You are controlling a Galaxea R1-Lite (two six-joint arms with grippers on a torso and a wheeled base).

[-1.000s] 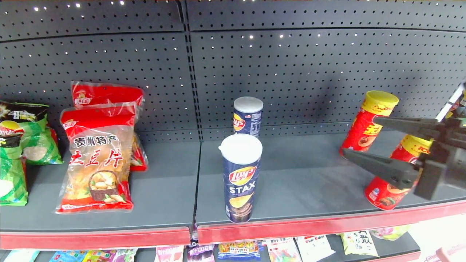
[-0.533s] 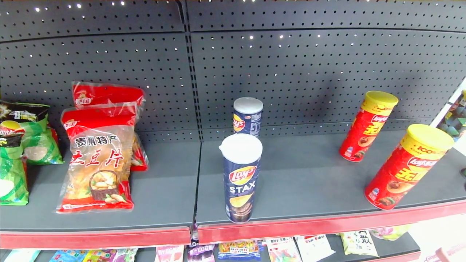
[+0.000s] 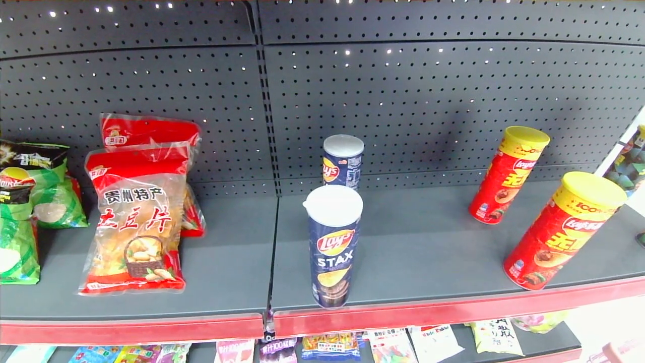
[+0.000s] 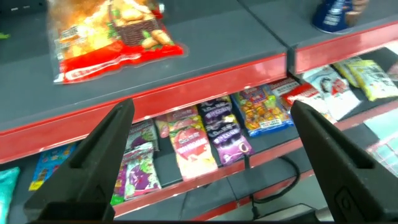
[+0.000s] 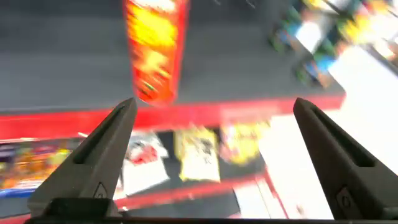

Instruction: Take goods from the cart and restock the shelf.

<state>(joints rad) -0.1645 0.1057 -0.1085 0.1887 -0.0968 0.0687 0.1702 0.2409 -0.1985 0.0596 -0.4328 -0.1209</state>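
I read left gripper [image 4: 211, 107] spread wide, empty, out front of shelf [image 3: 418, 262] red lip, left of front blue can [image 3: 334, 246]. Right gripper [image 5: 214, 102] equally wide, empty, facing front red can [image 3: 564, 232], right of blue can. Red snack bag [image 3: 133, 227] left of blue can.

On the grey metal shelf [image 3: 227, 262] we see red plastic snack bags [image 3: 133, 227] at left, a dark-blue cardboard tube [image 3: 332, 247] mid-front, a second dark-blue tube [image 3: 342, 161] behind it, a red yellow-lidded tube [image 3: 562, 234] front-right, and another red tube [image 3: 506, 176] behind that.
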